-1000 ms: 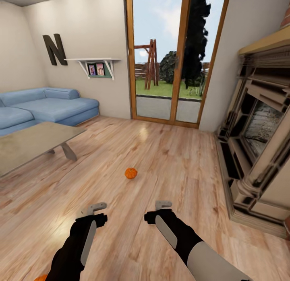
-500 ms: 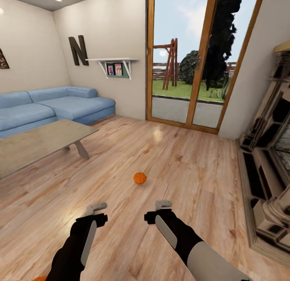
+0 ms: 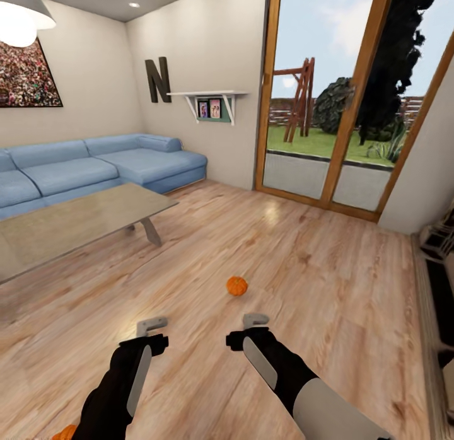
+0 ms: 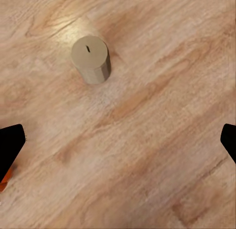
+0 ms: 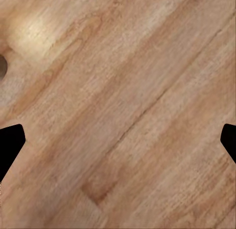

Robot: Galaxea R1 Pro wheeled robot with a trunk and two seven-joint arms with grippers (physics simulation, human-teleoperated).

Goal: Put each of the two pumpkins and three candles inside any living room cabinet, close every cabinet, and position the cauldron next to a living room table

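Observation:
A small orange pumpkin [image 3: 237,286] lies on the wooden floor, a little ahead of my right gripper [image 3: 255,320]. An orange sliver of a second pumpkin [image 3: 63,434] peeks out by my left forearm at the picture's lower edge. In the left wrist view a short beige candle [image 4: 91,59] stands upright on the floor beyond my left gripper [image 4: 118,140], whose fingertips [image 4: 10,145] are spread wide with nothing between them. My right gripper [image 5: 118,140] is also open over bare floorboards. The glass-topped table [image 3: 75,222] stands to the left. The cabinet and cauldron are out of view.
A blue corner sofa [image 3: 94,162] runs along the left wall behind the table. Glass patio doors [image 3: 328,112] fill the far wall. The edge of the fireplace surround [image 3: 438,251] shows at the right. Open wooden floor lies ahead.
The whole view has swung to the left, so the sofa, table and pumpkin slid rightward and most of the fireplace left the picture. Both arms keep the same pose.

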